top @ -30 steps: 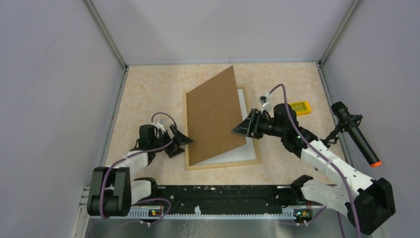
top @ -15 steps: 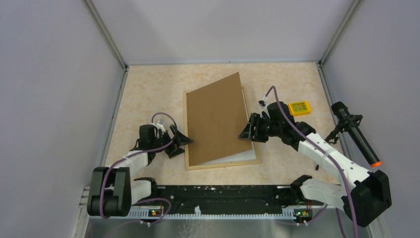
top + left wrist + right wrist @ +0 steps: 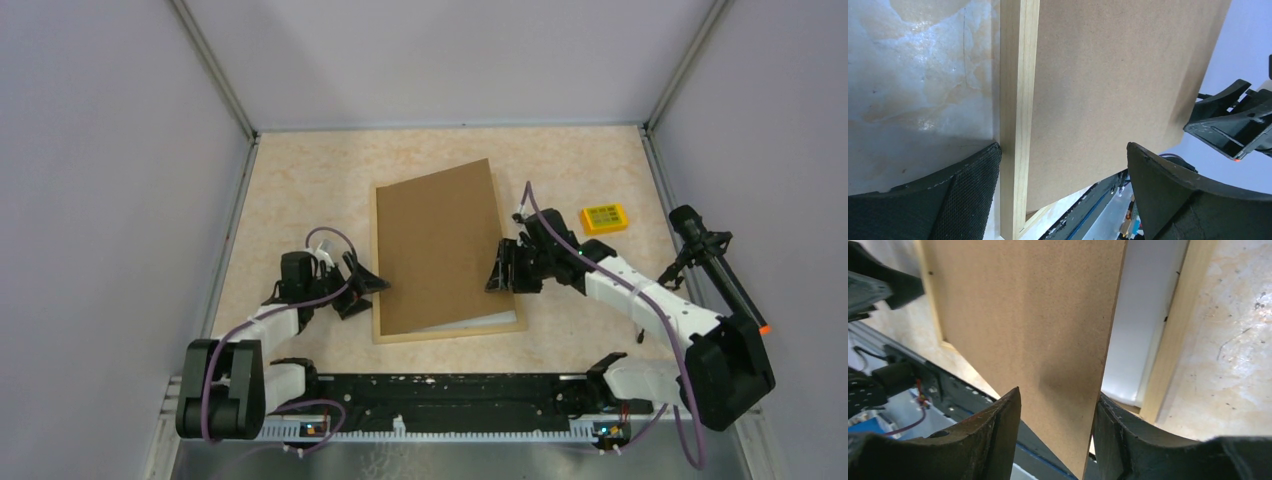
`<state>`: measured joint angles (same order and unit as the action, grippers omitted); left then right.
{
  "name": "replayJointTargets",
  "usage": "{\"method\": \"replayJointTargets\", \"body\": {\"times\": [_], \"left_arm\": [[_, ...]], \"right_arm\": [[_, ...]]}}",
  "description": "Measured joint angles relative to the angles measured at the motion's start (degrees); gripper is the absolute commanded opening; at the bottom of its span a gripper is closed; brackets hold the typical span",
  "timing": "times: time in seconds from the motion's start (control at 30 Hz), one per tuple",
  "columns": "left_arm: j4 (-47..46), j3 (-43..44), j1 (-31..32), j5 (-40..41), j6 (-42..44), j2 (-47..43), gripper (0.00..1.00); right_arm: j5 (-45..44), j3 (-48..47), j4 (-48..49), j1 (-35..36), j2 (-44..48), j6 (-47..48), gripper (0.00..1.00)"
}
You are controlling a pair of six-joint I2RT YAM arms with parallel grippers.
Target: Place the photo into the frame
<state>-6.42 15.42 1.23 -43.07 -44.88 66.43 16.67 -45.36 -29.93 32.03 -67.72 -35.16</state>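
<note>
The light wood frame lies flat on the table. A brown backing board leans over it, its left edge down along the frame's left rail and its right edge slightly raised. My right gripper is open astride that raised edge: the board passes between the fingers and rests against the right finger. A white sheet shows inside the frame under the board. The photo is hidden. My left gripper is open wide at the frame's left rail, one finger touching it.
A small yellow box lies to the right of the frame. A black cylinder with an orange tip stands on a mount at the right wall. Grey walls close in the table on three sides.
The right gripper has come down and to the right with the board's raised edge, so the board has swung from steeply tilted to nearly flat over the frame. The left arm has not moved.
</note>
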Motion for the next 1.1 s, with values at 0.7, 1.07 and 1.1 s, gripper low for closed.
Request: {"method": "replayJointTargets", "body": {"times": [0.7,1.07,1.1], "left_arm": [[1.2,0.0,0.0,0.4,0.3,-0.8,0.99],[1.2,0.0,0.0,0.4,0.2,-0.8,0.99],[1.2,0.0,0.0,0.3,0.2,-0.8,0.99]], "right_arm": [[-13.9,-6.1,-9.0,8.3,-11.3,5.1,0.85],[-23.6,-9.0,-11.1,14.8,-17.7,5.8,0.86],[-24.7,-9.4,-11.4,15.4,-18.5,5.7,0.86]]}}
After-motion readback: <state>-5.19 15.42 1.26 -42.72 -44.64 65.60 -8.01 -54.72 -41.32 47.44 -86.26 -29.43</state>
